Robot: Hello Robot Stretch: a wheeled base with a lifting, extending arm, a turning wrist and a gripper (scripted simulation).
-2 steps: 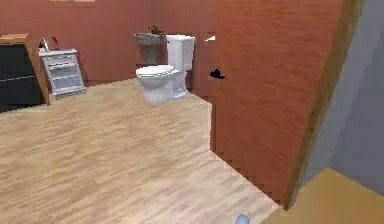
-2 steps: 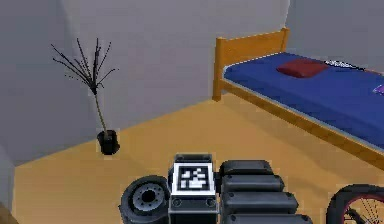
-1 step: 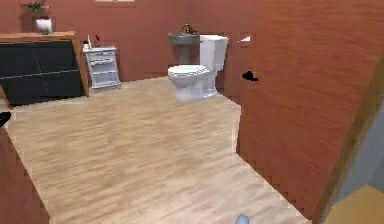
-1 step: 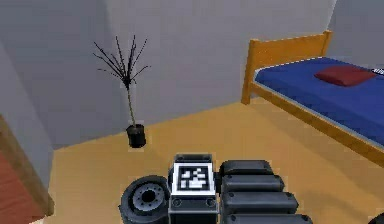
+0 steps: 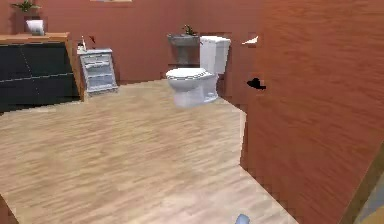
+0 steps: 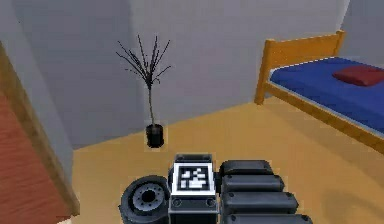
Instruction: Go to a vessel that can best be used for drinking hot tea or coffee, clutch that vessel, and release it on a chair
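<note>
The claw [image 6: 148, 198], its grip and load impossible to tell, sits short of a potted plant [image 6: 152, 95]. Apparently the mug pickup and chair drop both remain.

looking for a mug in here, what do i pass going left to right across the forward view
dark cabinet -> small white drawer unit -> white toilet -> reddish wooden door

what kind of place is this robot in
Likely a home: a bathroom ahead, with a toilet and a small drawer unit, and a bedroom to the arm side, with a bed.
</note>
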